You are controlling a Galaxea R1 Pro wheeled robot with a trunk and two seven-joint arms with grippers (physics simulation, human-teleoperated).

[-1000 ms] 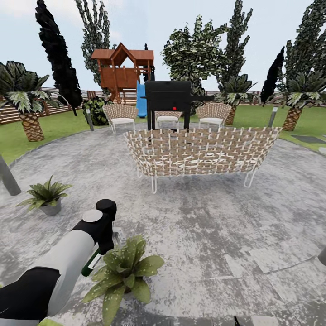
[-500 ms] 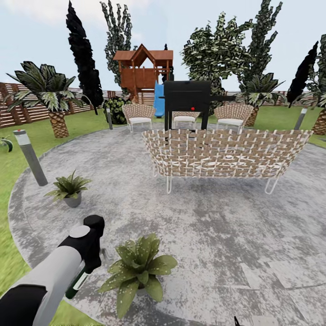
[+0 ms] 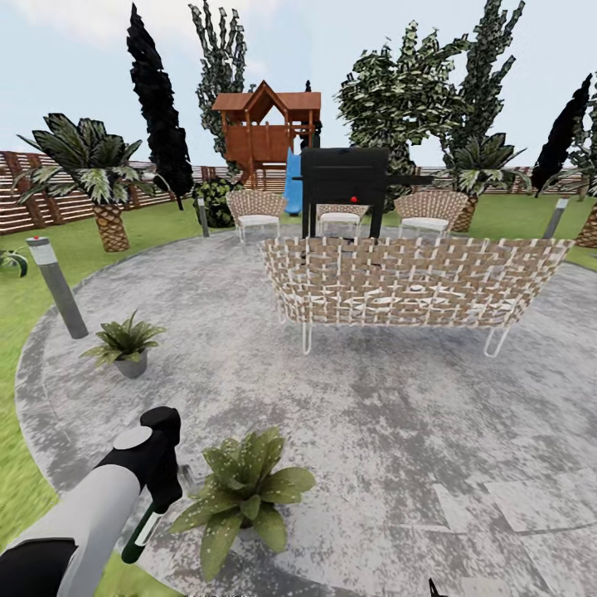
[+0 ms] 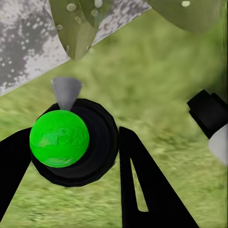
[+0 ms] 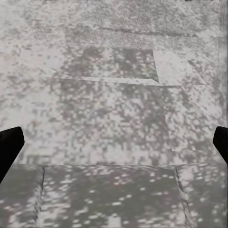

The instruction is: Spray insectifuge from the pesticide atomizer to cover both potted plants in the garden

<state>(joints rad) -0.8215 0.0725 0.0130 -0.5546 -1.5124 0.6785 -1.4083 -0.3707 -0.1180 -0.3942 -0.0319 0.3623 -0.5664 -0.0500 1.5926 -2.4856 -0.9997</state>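
wicker sofa [image 3: 414,283] mid-patio | black grill [image 3: 344,178] behind it | bollard lamp [image 3: 56,286] at patio edge | wooden playhouse [image 3: 267,128] far back

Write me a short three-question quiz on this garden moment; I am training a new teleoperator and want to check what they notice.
1. True or false: the left gripper holds the small dark green spray bottle between its black fingers.
2. Multiple choice: the nearer speckled-leaf potted plant in a grey pot stands (A) on the lawn by the fence, (B) near the edge of the round grey stone patio, (C) on the woven wicker sofa.
3. Fill in: the farther speckled-leaf potted plant stands close to a tall grey ____ lamp.

Key: 1 true; 2 B; 3 bollard.
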